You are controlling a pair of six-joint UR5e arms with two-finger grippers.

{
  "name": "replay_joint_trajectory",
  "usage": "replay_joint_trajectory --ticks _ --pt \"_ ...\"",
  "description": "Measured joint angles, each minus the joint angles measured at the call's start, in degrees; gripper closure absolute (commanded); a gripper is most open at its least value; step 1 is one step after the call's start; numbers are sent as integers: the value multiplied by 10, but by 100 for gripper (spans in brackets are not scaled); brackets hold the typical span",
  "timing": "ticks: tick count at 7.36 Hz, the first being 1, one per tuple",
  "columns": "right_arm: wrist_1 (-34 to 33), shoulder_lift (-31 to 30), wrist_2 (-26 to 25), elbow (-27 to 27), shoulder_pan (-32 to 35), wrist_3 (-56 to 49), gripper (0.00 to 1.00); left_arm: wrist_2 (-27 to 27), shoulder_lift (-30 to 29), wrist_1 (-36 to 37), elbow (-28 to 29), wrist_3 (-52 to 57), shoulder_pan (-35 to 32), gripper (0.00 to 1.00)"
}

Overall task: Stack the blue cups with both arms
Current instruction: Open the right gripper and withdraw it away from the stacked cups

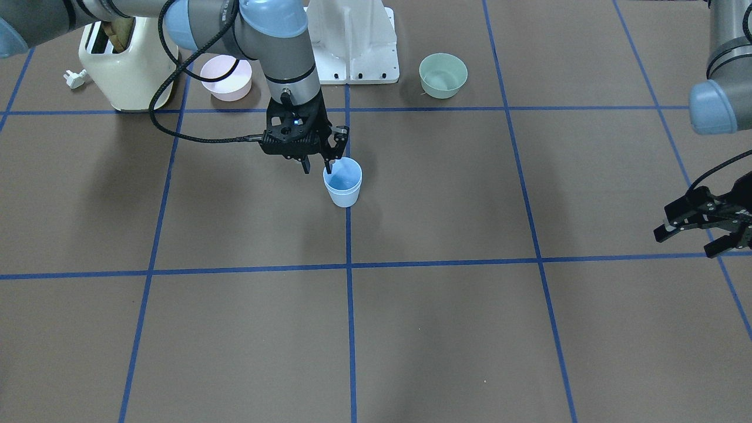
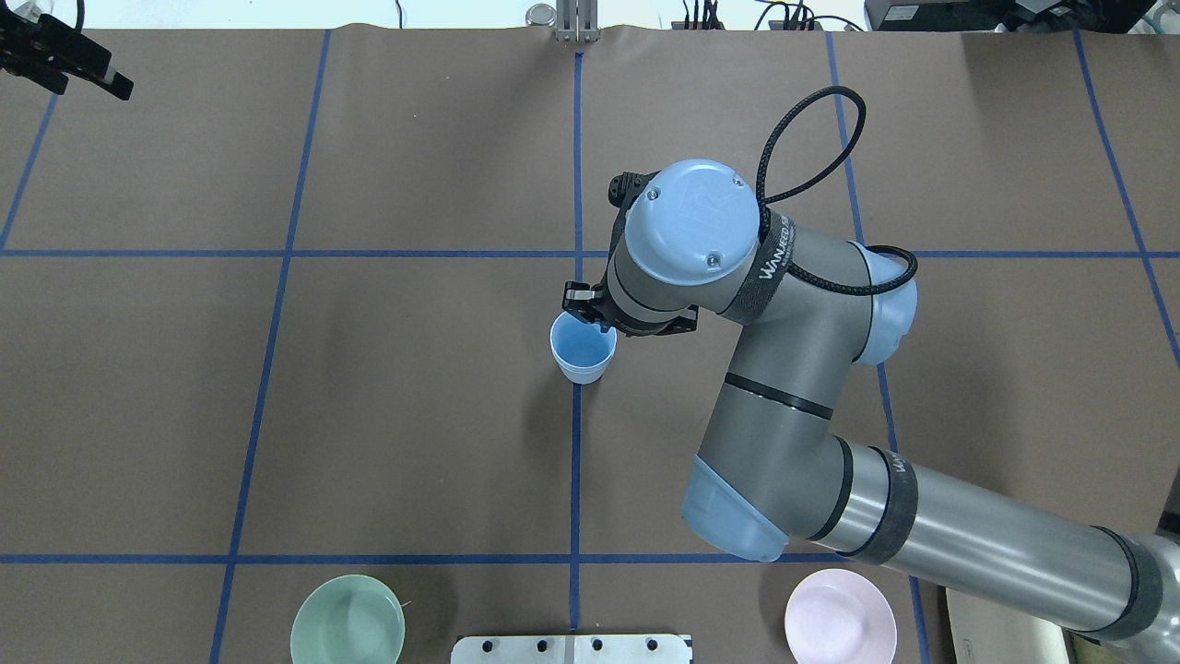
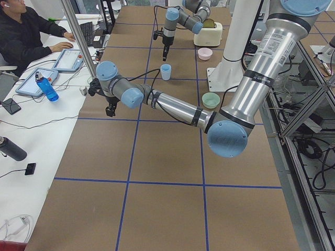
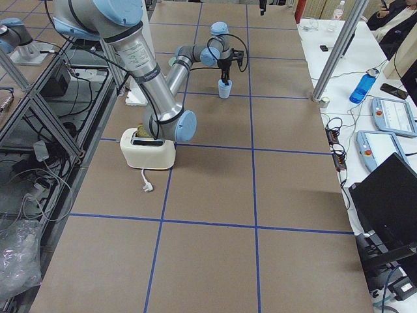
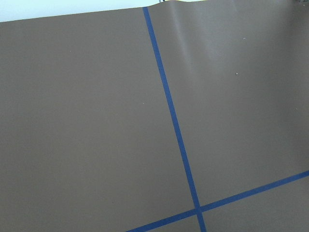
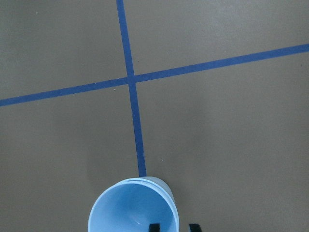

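The blue cups (image 1: 342,183) stand upright at the table's middle on a blue tape line, one nested in the other; a double rim shows in the right wrist view (image 6: 133,208). They also show in the overhead view (image 2: 583,348). My right gripper (image 1: 318,169) hangs over the stack's left rim in the front view, one finger inside and one outside, with a gap wider than the wall; its fingertips (image 6: 153,227) show in the right wrist view. My left gripper (image 1: 688,241) is open and empty, far off near the table's edge, also in the overhead view (image 2: 78,78).
A pink bowl (image 1: 226,77), a mint-green bowl (image 1: 443,75), a cream toaster (image 1: 126,64) with its plug (image 1: 75,78) and the white base pedestal (image 1: 352,41) line the robot's side. The left wrist view shows brown mat, blue tape and a white strip beyond the mat's edge.
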Motion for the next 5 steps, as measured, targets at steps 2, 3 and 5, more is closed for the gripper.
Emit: replay_joint_trajectory --ticks 2,3,5 --pt "1 -44 95 8 116 -119 0 -1 24 1 1 52 -18 2" --pt "1 -79 136 10 178 -199 0 -4 39 1 6 89 -36 2" --pt "1 -158 201 0 293 -354 0 -14 52 1 48 161 -82 2"
